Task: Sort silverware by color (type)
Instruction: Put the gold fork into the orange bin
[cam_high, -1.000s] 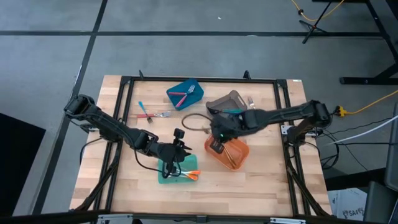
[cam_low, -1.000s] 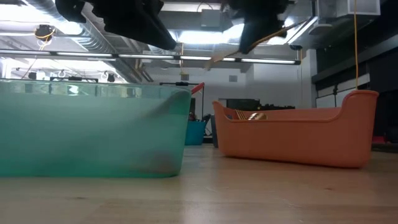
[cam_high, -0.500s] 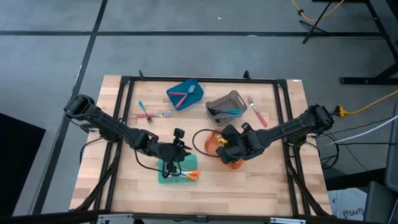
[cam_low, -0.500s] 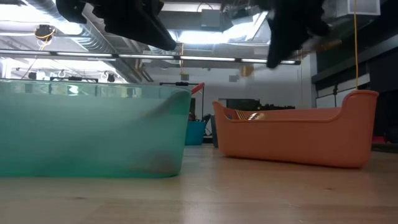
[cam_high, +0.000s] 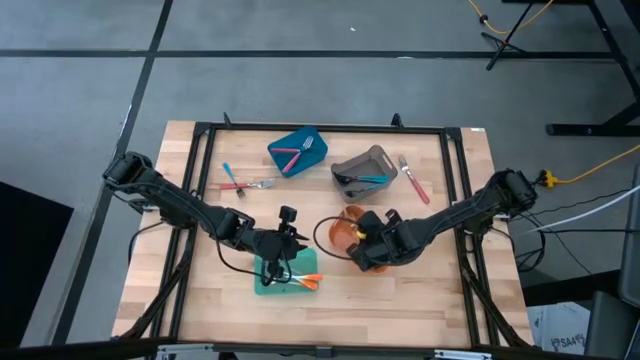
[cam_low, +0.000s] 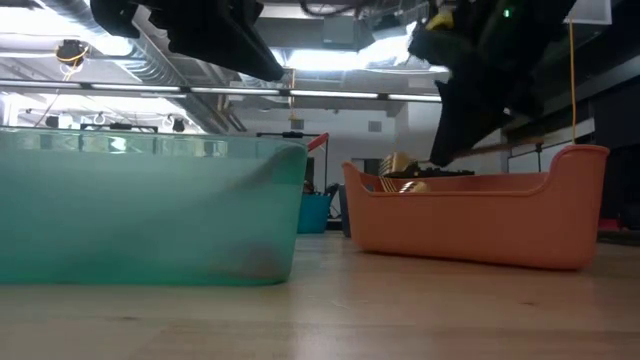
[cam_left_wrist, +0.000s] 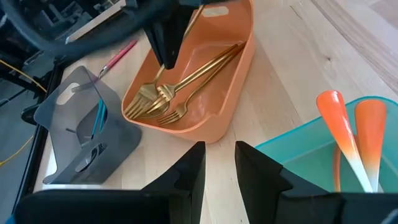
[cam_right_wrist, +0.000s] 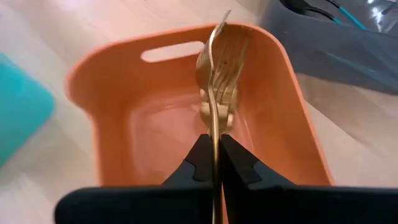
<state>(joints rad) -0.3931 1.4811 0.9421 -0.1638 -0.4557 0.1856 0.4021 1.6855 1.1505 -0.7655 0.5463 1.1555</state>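
My right gripper (cam_high: 366, 247) hangs over the orange bin (cam_high: 345, 228), shut on a gold fork (cam_right_wrist: 214, 93). Several more gold forks (cam_left_wrist: 180, 93) lie in that bin (cam_left_wrist: 230, 93). My left gripper (cam_left_wrist: 219, 165) stands open and empty above the teal bin (cam_high: 272, 281), which holds orange-handled utensils (cam_left_wrist: 354, 134). A pink-handled fork (cam_high: 412, 180) and a blue- and a pink-handled piece (cam_high: 243, 184) lie loose on the table. My right gripper pinches the gold fork's handle (cam_right_wrist: 214, 140) between its two fingers, slanting down from the table's right. The fork runs on along the fingers, standing on edge, with its tines (cam_right_wrist: 219, 43) out over the inside of the orange bin. Whether the tines touch the forks below, I cannot tell.
A blue bin (cam_high: 298, 152) with pink-handled pieces stands at the back. A grey bin (cam_high: 362, 170) with blue-handled ones stands to its right. A dark cable loops from the right gripper beside the orange bin. Bare wood lies along the near edge.
My right gripper has come down and toward the table's near edge with the gold fork, from beside the grey bin to low over the orange bin, rolling its wrist as it went. It has stayed shut. The fork's head now sits at the height of the bin's rim.
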